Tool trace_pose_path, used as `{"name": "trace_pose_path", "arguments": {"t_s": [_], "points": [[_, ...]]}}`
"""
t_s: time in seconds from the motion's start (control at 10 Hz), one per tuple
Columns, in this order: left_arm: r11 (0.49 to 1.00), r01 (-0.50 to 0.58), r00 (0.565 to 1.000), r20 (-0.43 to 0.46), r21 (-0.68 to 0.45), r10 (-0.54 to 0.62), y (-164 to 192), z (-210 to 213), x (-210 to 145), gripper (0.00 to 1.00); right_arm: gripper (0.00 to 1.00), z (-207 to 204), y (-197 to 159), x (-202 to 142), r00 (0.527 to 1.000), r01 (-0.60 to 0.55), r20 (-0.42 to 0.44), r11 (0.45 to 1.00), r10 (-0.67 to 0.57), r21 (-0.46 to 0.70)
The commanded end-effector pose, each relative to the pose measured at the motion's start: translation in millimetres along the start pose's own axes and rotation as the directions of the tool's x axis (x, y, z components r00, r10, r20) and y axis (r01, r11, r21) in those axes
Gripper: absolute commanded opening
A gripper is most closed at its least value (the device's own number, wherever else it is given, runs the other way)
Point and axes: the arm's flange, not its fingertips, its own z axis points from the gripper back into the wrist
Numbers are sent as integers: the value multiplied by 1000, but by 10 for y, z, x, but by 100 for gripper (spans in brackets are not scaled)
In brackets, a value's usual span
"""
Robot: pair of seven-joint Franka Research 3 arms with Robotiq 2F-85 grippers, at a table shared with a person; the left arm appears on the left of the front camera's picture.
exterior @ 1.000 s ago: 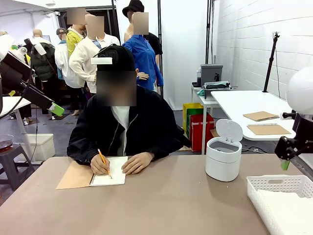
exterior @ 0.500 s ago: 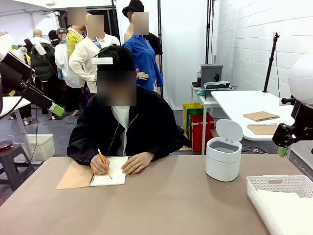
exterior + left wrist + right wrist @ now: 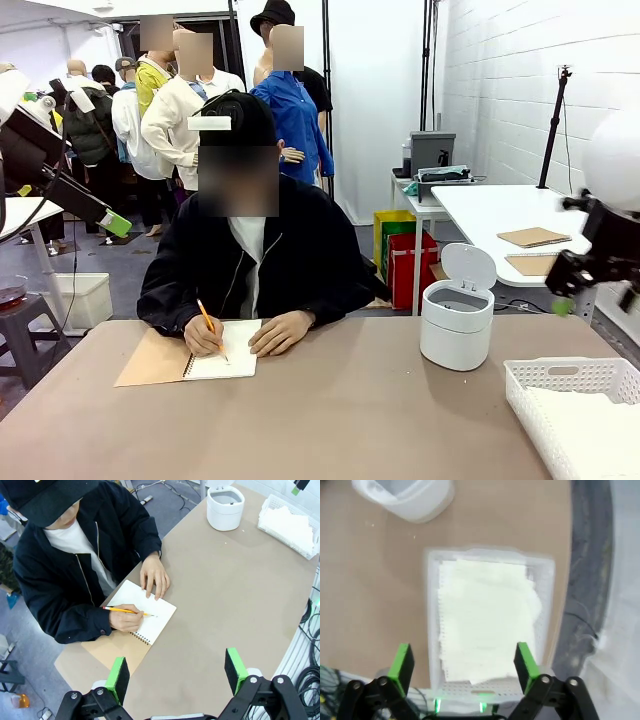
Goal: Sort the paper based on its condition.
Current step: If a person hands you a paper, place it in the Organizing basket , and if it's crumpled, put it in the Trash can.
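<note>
Paper [image 3: 485, 615]: loose white stack lying in the basket [image 3: 490, 555] at the near right corner of the table [image 3: 350, 420]. Stack edges are uneven. The wrist view is blurred, so I can't judge the condition of single sheets. Right gripper [image 3: 464, 661] is up in the air with its camera looking straight down on the basket. Its jaws are spread fully, with nothing between the pads and no contact with paper or basket. In the front view it is a blurred shape above the table's right edge. Left gripper [image 3: 177, 672] is high over the left side of the table. Its jaws are also wide apart and empty, well clear of everything below. A person [image 3: 75, 565] at the far side has a notebook [image 3: 155, 607] open on the table. One hand [image 3: 125, 622] holds a pencil [image 3: 127, 611] with its tip on the page, and the other hand [image 3: 155, 575] rests flat on the page's far edge. A bin [image 3: 225, 510] with its lid up stands on the table between notebook and basket, toward the far edge, apart from both.
</note>
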Motion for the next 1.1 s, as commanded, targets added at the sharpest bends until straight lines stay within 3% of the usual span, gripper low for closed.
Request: {"name": "trace_pose_path", "arguments": {"t_s": [0.0, 0.3, 0.5, 0.7, 1.0], "points": [[1000, -11, 1000, -2, -3, 11, -7, 4, 7, 100, 100, 158, 449, 192, 970, -226, 106, 970, 217, 90], [1000, -11, 1000, -2, -3, 11, -7, 4, 7, 100, 100, 452, 1063, 506, 879, -462, 195, 878, 436, 121], [1000, -11, 1000, -2, -3, 11, -7, 4, 7, 100, 100, 617, 1332, 748, 773, -621, 315, 759, 551, 194], [1000, -11, 1000, -2, -3, 11, -7, 4, 7, 100, 100, 551, 1530, 959, 711, -695, 393, 670, 583, 262], [1000, -11, 1000, -2, -3, 11, -7, 4, 7, 100, 100, 470, 1733, 1219, 613, -771, 577, 566, 540, 290]]}}
